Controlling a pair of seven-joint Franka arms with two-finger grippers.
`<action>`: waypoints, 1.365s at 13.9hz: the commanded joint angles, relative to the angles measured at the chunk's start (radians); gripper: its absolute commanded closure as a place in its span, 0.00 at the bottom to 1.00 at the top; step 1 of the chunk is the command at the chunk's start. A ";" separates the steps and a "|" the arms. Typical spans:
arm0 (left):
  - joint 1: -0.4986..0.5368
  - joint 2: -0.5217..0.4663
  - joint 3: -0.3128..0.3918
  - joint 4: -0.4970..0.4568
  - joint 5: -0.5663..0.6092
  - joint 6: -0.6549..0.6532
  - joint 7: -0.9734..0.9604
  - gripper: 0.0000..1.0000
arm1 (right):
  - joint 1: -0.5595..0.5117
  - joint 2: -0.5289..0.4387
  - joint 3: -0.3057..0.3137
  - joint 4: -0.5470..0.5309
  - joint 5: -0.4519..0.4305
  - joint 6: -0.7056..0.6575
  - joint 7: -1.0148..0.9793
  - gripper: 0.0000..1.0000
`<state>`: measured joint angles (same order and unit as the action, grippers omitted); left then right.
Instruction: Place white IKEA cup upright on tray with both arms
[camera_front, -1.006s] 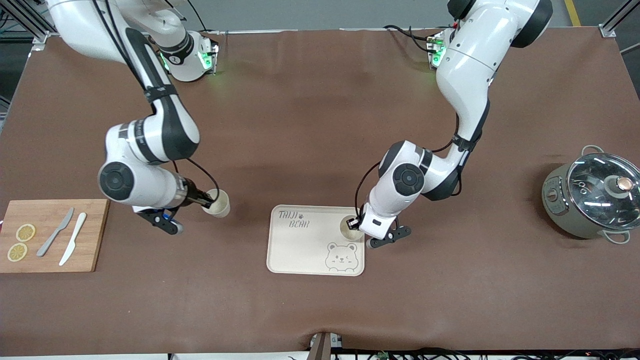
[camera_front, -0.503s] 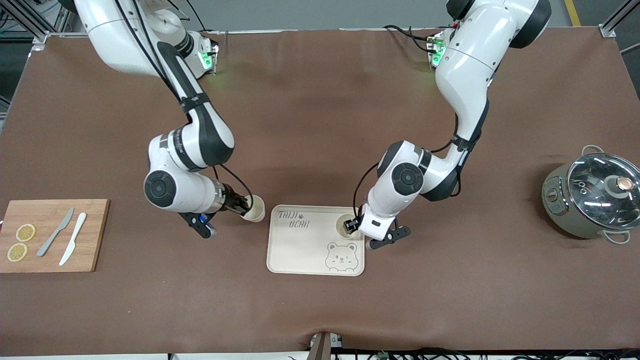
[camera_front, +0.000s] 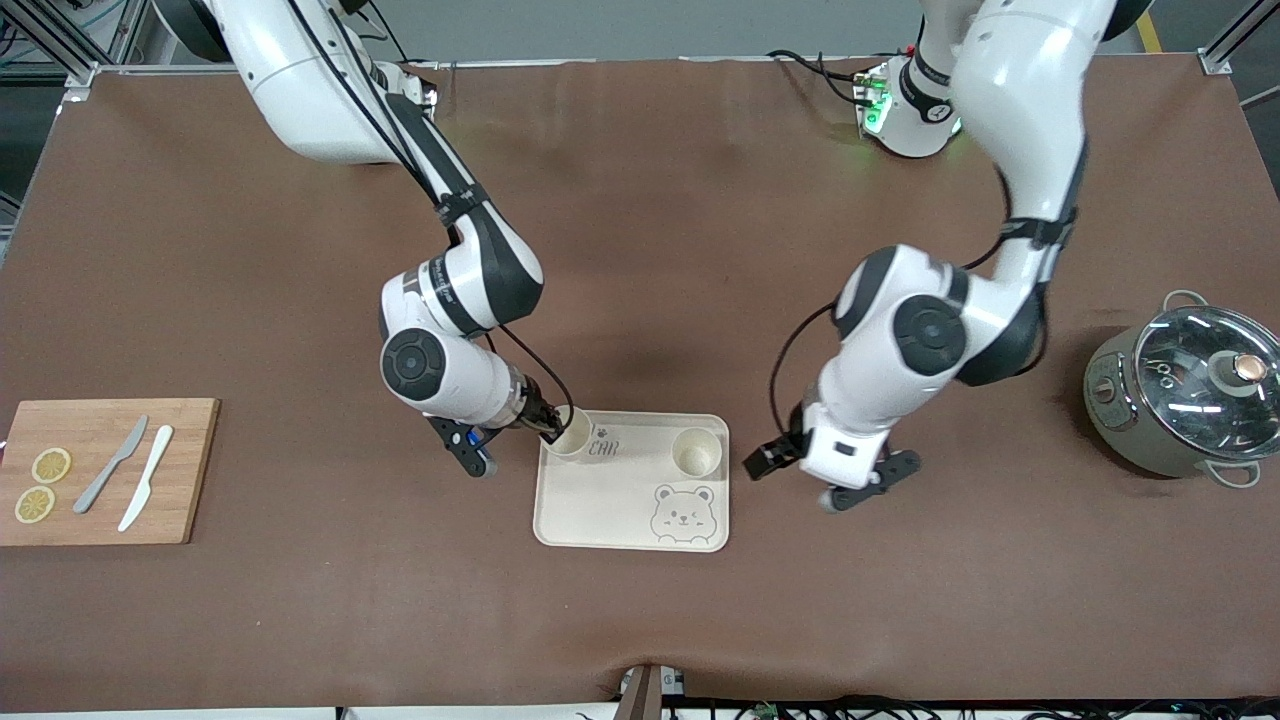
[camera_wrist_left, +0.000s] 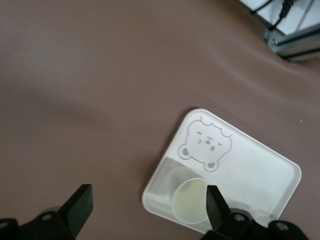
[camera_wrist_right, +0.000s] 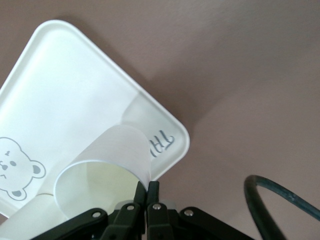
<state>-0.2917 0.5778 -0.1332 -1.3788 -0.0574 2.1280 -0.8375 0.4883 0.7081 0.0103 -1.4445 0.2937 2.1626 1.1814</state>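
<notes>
- I have the cream-white rectangular tray (camera_front: 600, 500) with its grey lettering and bear-face drawing on the brown table (camera_front: 640, 250), between the two arms.
- One white tapered cup (camera_front: 697, 451) stands upright on the tray, in the corner toward the left arm's end and farther from the front camera, mouth up, with nothing touching it.
- My left gripper (camera_front: 775, 462) is over bare table just beside that end of the tray, clear of the cup. In its wrist view the two dark fingers (camera_wrist_left: 80, 202) stand wide apart with nothing between them, and the cup (camera_wrist_left: 190, 201) shows below, on the tray (camera_wrist_left: 260, 165).
- My right gripper (camera_front: 548, 427) is at the tray's corner toward the right arm's end, farther from the front camera. Its fingers are pinched tight on the rim of a second white cup (camera_front: 572, 433).
- In the right wrist view the fingertips (camera_wrist_right: 148, 191) meet on the thin wall of that cup (camera_wrist_right: 107, 170), which is tilted over the tray's lettered corner (camera_wrist_right: 165, 142).
- I cannot tell whether the second cup's base touches the tray.
- Toward the right arm's end lies a wooden cutting board (camera_front: 190, 470) carrying a grey knife (camera_front: 110, 478), a white knife (camera_front: 146, 491) and two lemon slices (camera_front: 50, 465).
- Toward the left arm's end stands a grey-green pot with a glass lid (camera_front: 1190, 390).
</notes>
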 joint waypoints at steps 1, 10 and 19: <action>0.067 -0.091 -0.003 -0.032 0.021 -0.090 0.082 0.00 | 0.018 0.042 -0.010 0.038 0.004 0.013 0.014 1.00; 0.319 -0.254 -0.003 -0.031 0.022 -0.368 0.339 0.00 | 0.010 0.033 -0.015 0.082 -0.084 0.022 -0.005 0.00; 0.365 -0.401 -0.005 -0.032 0.168 -0.528 0.449 0.00 | -0.175 -0.234 -0.013 0.145 -0.102 -0.409 -0.191 0.00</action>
<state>0.0737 0.2248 -0.1340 -1.3846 0.0838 1.6309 -0.4126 0.3305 0.5671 -0.0191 -1.2650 0.2062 1.8315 1.0723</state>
